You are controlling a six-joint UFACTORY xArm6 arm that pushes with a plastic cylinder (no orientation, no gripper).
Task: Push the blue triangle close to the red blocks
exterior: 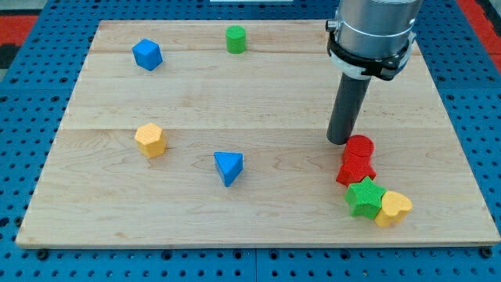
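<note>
On the pale wooden table (258, 86), the small blue triangle block (228, 167) lies below the frame's centre, a little to the left, alone on bare wood. The red blocks sit well apart from it at the right: a red cylinder block (360, 146) with a red star-like block (356, 170) touching it just below. Below these a green star block (365, 197) and a yellow heart-shaped block (393, 208) press together near the lower right of the frame.

The arm ends in a straight dark rod with no jaws, so there is nothing to clench or release. My tip (338, 141) rests on the table just left of the red cylinder block, very near or touching it; which cannot be told. It stands far to the right of the blue triangle block.

A yellow hexagonal block (150, 140) sits at the left, a blue cube-like block (147, 55) at the upper left, and a green cylinder block (236, 39) at the top centre.
</note>
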